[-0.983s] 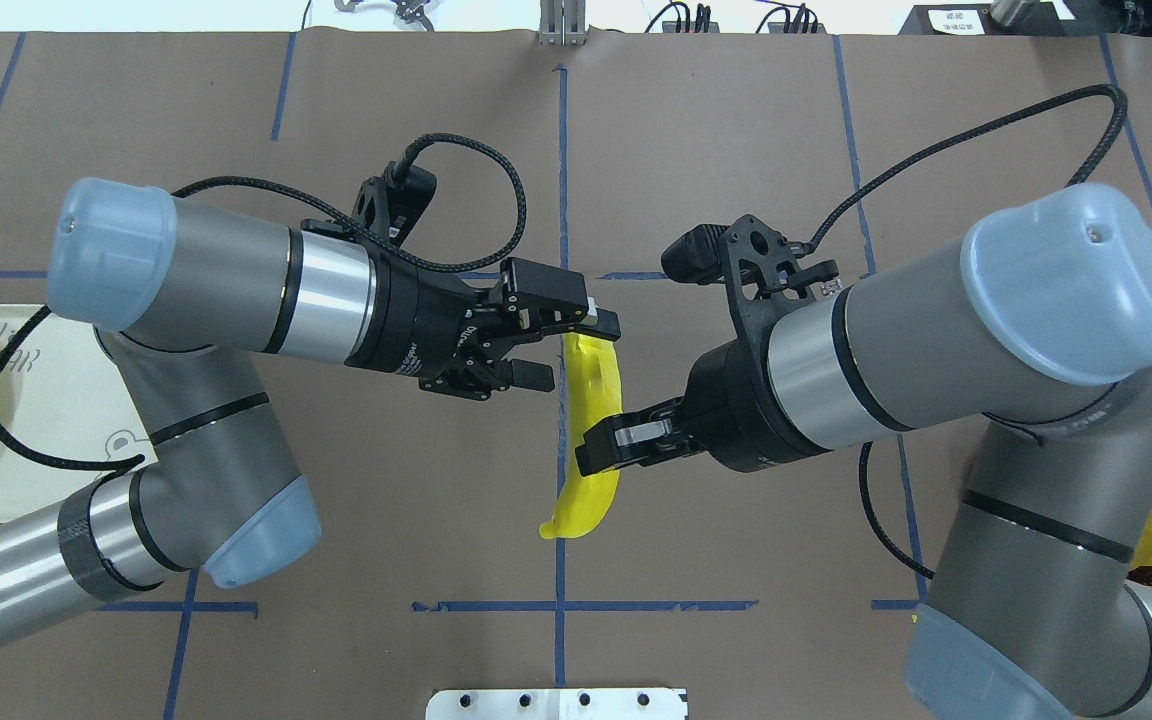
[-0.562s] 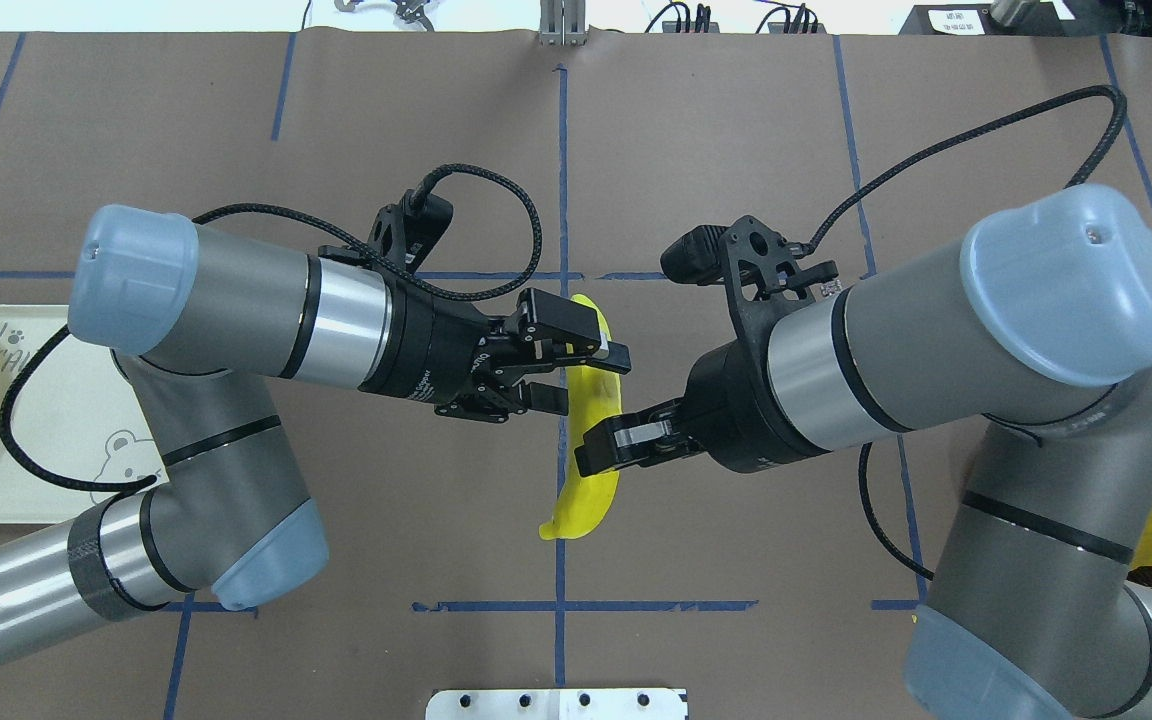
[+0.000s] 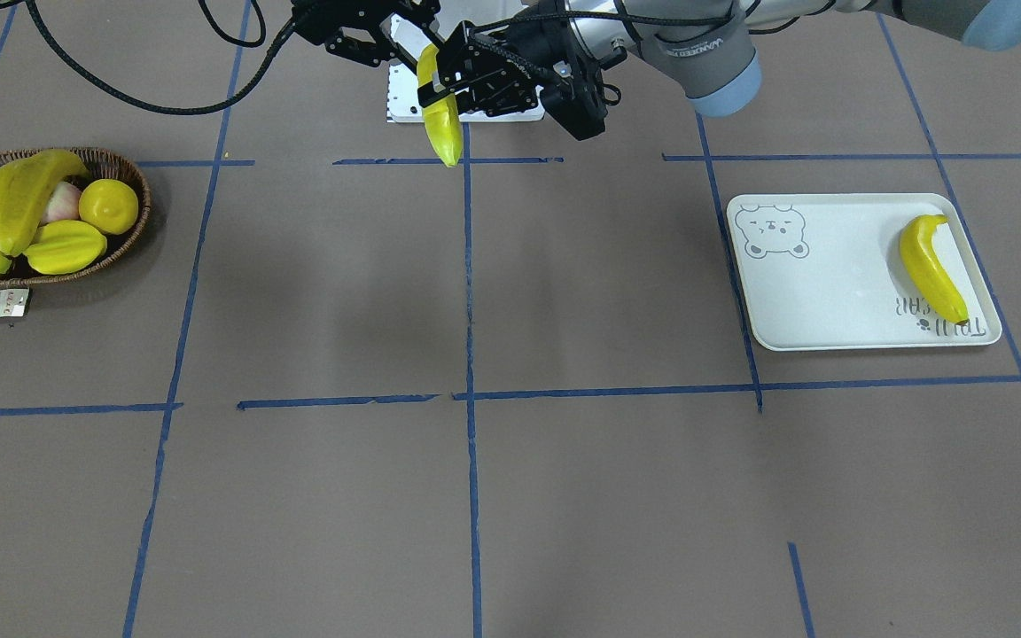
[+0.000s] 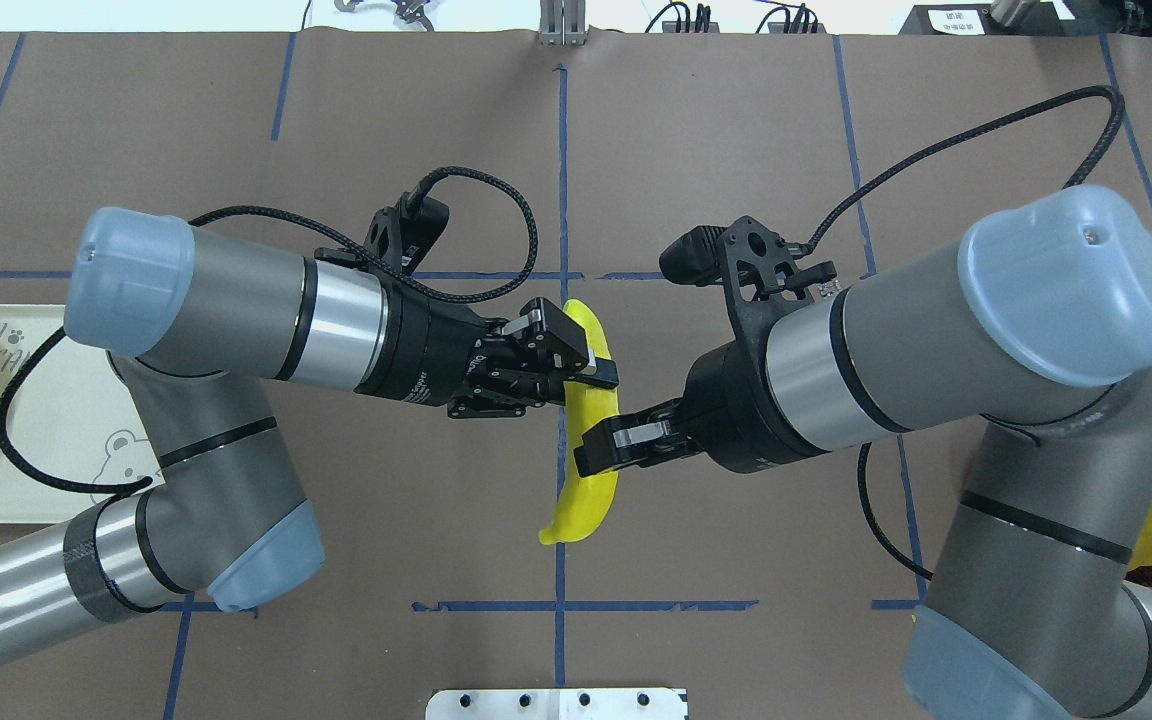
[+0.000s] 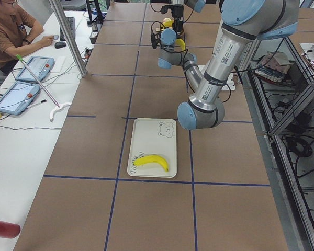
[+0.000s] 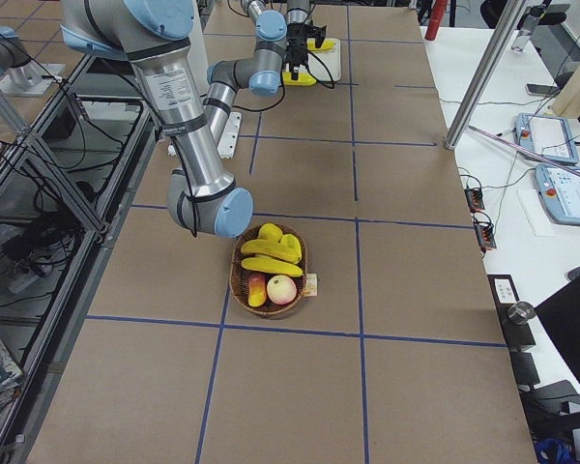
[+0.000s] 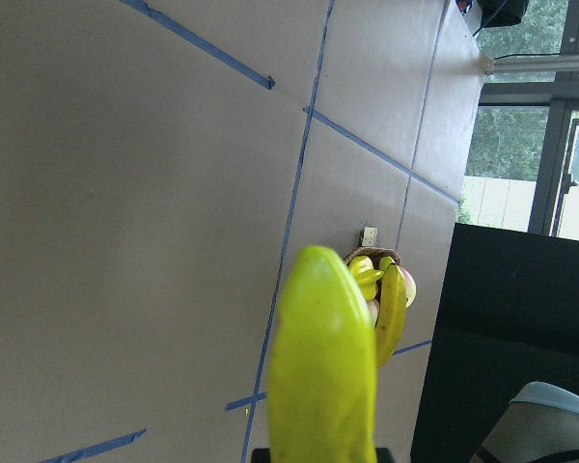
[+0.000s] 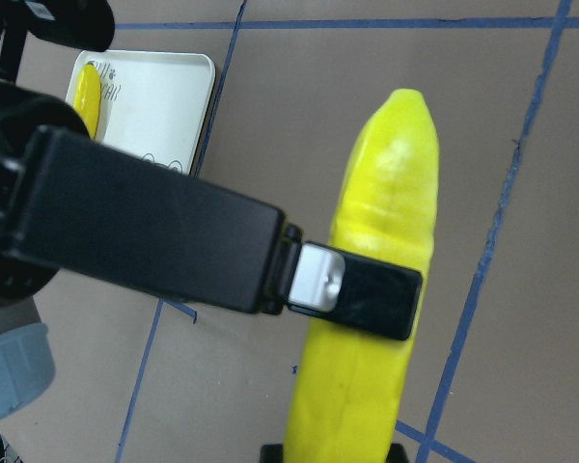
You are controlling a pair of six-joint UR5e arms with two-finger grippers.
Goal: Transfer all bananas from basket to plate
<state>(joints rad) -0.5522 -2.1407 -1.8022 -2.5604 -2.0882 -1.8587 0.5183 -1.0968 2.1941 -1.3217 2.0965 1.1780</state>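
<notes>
**Handover in mid-air: one banana plated, one in transit, the rest waiting**

Progress: one long curved yellow banana (image 3: 929,266) is lying on the pale grey-white rectangular bear-print tray (image 3: 830,292), along the edge away from the bear face. A second curved yellow banana (image 4: 591,480) is hanging in the air well apart from the tray, between it and the oval dark brown wicker basket (image 3: 134,221).

The right gripper (image 4: 604,445) is pinching this banana at mid-length. The left gripper (image 4: 586,365) is pressing its fingers onto the upper end, so both claws are gripping the same fruit. Judged stage: passing it to the arm on the tray's side.

Left to do: carry it over to the tray, then move the greenish-yellow bananas in the basket (image 3: 14,199), seemingly two.

View notes: the front-facing view is showing the basket's contents and the whole tray. The overhead view is giving only a sliver of the basket, and the left arm is covering part of the tray. The right wrist view is showing a left finger pad (image 8: 352,289) lying flat across the held banana.
</notes>
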